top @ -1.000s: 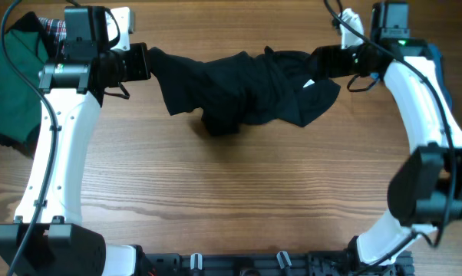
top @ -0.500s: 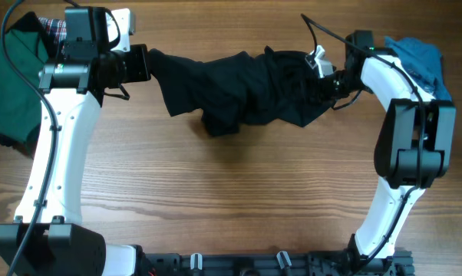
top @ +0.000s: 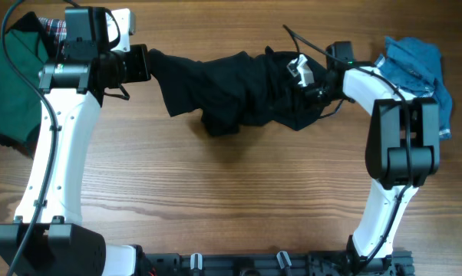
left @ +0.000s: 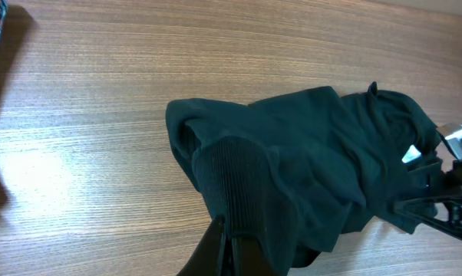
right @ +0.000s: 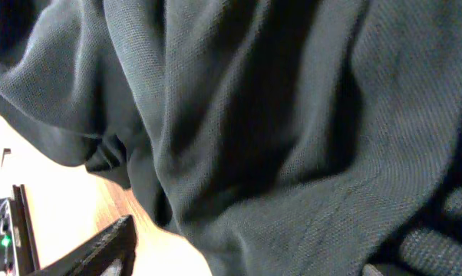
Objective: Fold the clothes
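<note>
No brand or writing can be read. A small white tag (left: 410,155) on the black shirt (top: 231,88) shows only as a pale fleck.

The shirt lies bunched across the tabletop (top: 231,192) from 10 to 1 o'clock. The left gripper (top: 143,63) is clenched on its ribbed collar at the 10 o'clock end. The right gripper (top: 304,80) is pushed into the 1 o'clock end, its jaws apart with folds of fabric between them.

A second ago the right arm reached in from 2 o'clock. It has since swung inward, uncovering the blue garment (top: 419,65) there. The left arm has not moved.
</note>
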`<action>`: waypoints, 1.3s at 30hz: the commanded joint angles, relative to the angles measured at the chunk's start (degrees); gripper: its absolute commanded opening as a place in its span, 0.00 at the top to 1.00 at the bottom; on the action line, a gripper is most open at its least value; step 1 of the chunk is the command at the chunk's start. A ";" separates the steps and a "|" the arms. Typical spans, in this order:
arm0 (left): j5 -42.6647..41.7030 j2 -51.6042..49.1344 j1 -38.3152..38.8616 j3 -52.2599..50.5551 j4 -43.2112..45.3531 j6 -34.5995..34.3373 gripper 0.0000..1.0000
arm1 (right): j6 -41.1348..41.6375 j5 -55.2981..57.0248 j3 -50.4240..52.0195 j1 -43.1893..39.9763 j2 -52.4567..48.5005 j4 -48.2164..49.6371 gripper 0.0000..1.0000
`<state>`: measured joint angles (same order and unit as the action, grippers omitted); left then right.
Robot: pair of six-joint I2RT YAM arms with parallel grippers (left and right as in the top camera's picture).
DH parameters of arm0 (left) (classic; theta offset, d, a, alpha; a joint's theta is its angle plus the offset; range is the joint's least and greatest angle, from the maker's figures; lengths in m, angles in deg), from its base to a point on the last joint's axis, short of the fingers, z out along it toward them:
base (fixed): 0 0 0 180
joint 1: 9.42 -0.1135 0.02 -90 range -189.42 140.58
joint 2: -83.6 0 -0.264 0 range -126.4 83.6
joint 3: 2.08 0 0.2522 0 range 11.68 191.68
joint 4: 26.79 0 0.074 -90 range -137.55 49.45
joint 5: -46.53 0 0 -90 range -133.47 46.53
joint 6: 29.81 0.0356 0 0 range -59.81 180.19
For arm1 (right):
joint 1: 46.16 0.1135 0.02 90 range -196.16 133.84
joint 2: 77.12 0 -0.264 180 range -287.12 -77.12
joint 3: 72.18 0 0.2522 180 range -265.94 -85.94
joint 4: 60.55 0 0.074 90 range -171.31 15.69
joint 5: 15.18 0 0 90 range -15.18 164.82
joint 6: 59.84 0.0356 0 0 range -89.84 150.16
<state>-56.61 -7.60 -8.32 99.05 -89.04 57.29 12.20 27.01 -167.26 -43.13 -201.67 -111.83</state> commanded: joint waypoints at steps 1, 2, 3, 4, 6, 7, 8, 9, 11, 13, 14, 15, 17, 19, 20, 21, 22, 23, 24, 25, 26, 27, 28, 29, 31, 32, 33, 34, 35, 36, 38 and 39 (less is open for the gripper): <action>-0.26 -0.44 -0.26 0.92 -0.07 -0.76 0.96 | 3.19 -2.27 0.81 1.73 -1.16 2.23 0.48; -0.26 -0.44 -0.26 0.92 -0.09 -0.76 0.96 | 3.74 -2.23 0.81 1.86 -1.14 2.69 0.60; -0.26 -0.44 -0.26 0.92 -0.09 -0.76 0.96 | 5.09 -2.23 0.81 1.84 -1.14 3.45 0.78; -0.26 -0.44 -0.26 0.92 -0.09 -0.76 0.96 | 6.29 -2.14 0.76 1.79 -1.14 4.24 0.87; -0.26 -0.44 -0.26 0.92 -0.22 -0.76 0.95 | 7.96 -1.99 0.35 1.73 -1.09 5.33 0.94; -0.26 -0.44 -0.26 0.92 -0.26 -0.76 0.96 | 8.09 -1.99 -0.24 1.73 -1.05 5.35 0.96; -0.26 -0.44 -0.26 0.92 -0.31 -0.76 0.96 | 8.81 -1.86 -0.98 1.73 -0.98 5.18 0.96; -0.26 -0.44 -0.26 0.92 -0.31 -0.76 0.96 | 9.29 -1.53 -2.05 1.51 -0.68 4.74 0.96; -0.26 -0.44 -0.26 0.92 -0.33 -0.76 0.96 | 9.31 -1.07 -3.48 1.40 -0.09 3.98 0.96; -0.26 -0.44 -0.26 0.92 -0.46 -0.76 0.96 | 9.35 1.29 -6.14 1.40 1.27 1.99 0.96; -0.26 -0.44 -0.26 0.92 -0.46 -0.76 0.96 | 9.33 1.95 -6.93 1.40 1.88 1.33 0.96; -0.26 -0.44 -0.26 0.92 -0.46 -0.74 0.96 | 9.38 2.67 -7.98 1.40 2.97 0.55 0.96; -0.26 -0.44 -0.26 0.92 -0.46 -0.74 0.96 | 9.42 3.80 -9.35 1.29 4.90 -0.35 0.96; -0.26 -0.44 -0.26 0.92 -0.46 -0.74 0.96 | 10.86 6.12 -11.52 0.76 7.10 -1.66 0.96; -0.26 -0.44 -0.26 0.90 -0.48 -0.74 0.96 | 10.91 6.71 -12.55 0.35 8.28 -2.36 0.96; -0.26 -0.44 -0.26 0.85 -0.48 -0.74 0.96 | 11.06 7.30 -13.20 -0.02 9.01 -2.80 0.96; -0.26 -0.44 -0.26 0.76 -0.46 -0.74 0.96 | 12.11 8.35 -13.84 -0.48 9.94 -3.08 0.96; -0.24 -0.44 -0.26 0.68 -0.50 -0.74 0.96 | 12.48 8.92 -14.01 -0.94 10.84 -3.04 0.95; -0.24 -0.46 -0.26 0.59 -0.50 -0.74 0.96 | 12.59 9.33 -14.05 -1.57 11.78 -3.02 0.96; -0.24 -0.48 -0.26 0.59 -0.61 -0.74 0.96 | 12.59 9.33 -14.05 -2.34 12.52 -3.08 0.96; -0.24 -0.48 -0.26 0.59 -0.63 -0.74 0.96 | 12.59 9.31 -14.05 -2.80 12.94 -3.08 0.96; -0.24 -0.48 -0.26 0.59 -0.63 -0.74 0.96 | 12.57 9.33 -14.05 -3.37 13.29 -3.08 0.96; -0.24 -0.48 -0.26 0.59 -0.63 -0.74 0.96 | 12.59 9.55 -14.05 -4.02 13.64 -3.06 0.96; -0.24 -0.48 -0.26 0.59 -0.63 -0.74 0.96 | 12.59 10.29 -14.05 -4.55 13.94 -3.04 0.96; 0.22 -0.48 -0.26 0.59 -0.52 -0.55 0.96 | 12.48 12.09 -14.05 -5.86 14.99 -2.75 0.96; 0.87 -0.48 -0.26 0.59 -0.39 -0.55 0.96 | 12.09 12.57 -14.05 -6.40 15.52 -2.40 0.96; 1.33 -0.48 -0.26 0.59 -0.15 -0.55 0.96 | 11.89 12.87 -14.05 -7.08 16.57 -1.75 0.96; 1.88 -0.48 -0.28 0.59 1.03 -0.57 0.96 | 11.89 13.25 -14.05 -7.98 18.49 -0.15 0.96; 2.45 -0.48 -0.28 0.61 2.16 -0.57 0.96 | 11.91 13.42 -14.05 -8.52 20.09 1.14 0.96; 2.56 -0.46 -0.28 0.61 3.93 -0.59 0.96 | 11.93 13.70 -14.05 -9.03 21.70 2.32 0.96; 2.60 -0.39 -0.28 0.70 6.86 -0.57 0.96 | 11.93 15.52 -14.05 -9.90 25.27 4.70 0.96; 2.60 -0.31 -0.37 0.96 7.80 -0.57 0.96 | 11.91 17.40 -14.05 -10.14 26.47 5.38 0.96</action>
<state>-55.21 -7.60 -8.32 99.05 -83.67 57.29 24.11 40.39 -180.16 -52.20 -181.63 -108.47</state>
